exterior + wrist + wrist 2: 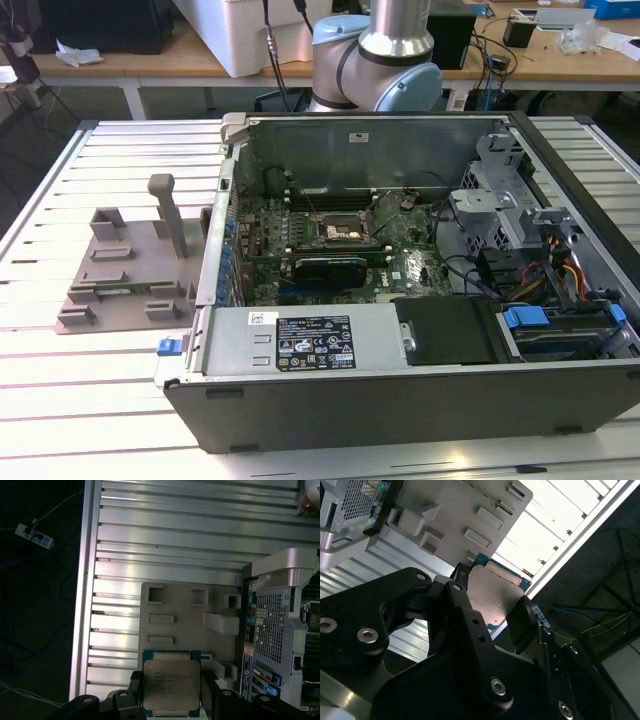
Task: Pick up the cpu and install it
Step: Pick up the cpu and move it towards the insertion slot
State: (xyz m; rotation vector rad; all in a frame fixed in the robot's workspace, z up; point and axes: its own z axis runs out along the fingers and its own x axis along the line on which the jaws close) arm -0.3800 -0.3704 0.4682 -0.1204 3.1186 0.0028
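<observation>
We see our end effector [171,702] gripping the cpu [171,682], the grey fixture plate [187,622] on the desk [165,545] below.

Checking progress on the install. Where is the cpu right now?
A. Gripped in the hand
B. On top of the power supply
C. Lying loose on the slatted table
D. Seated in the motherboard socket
A: in the first wrist view the cpu sits clamped in the hand, with the grey fixture plate beyond it.
</observation>
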